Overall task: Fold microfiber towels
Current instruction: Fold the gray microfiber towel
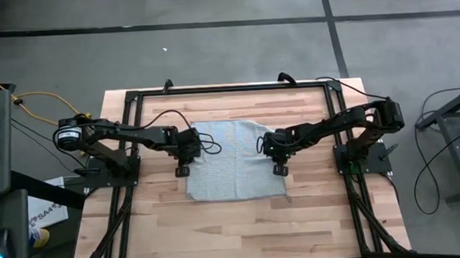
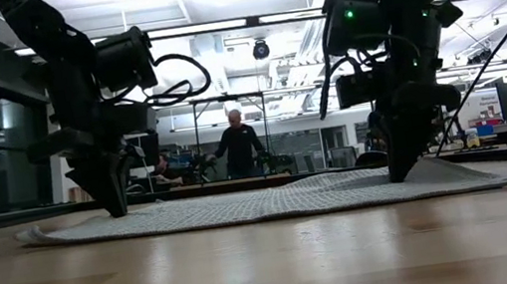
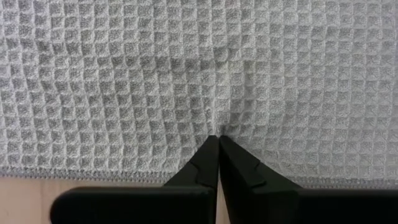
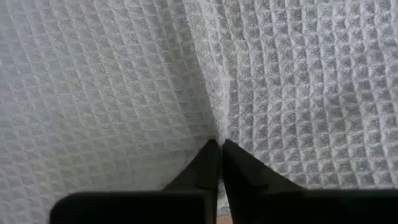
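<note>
Pinching now: both claws closed on the microfiber towel (image 1: pixel 230 162), one at each side edge.
Towel spot: lying flat and spread out near the middle of the wooden surface (image 1: pixel 220 233), between the two arms.
Left claw (image 3: pixel 218 138): tips squeezed together with a little fold of waffle cloth caught between them, just inside the hem.
Right claw (image 4: pixel 219 143): tips shut tight too, with a ridge of cloth bunched up at the tips.
Doing it well: probably lift both sides together and at the same height, so the cloth stays even.
Also good: carry slowly, so the thin pinch does not slip out.
Watch out: a small bite of cloth could pull free if one side tugs harder.
Left arm pose: reaching in from the left, claw pointing down onto the left edge.
Right arm pose: reaching in from the right, claw pointing down onto the right edge.
</note>
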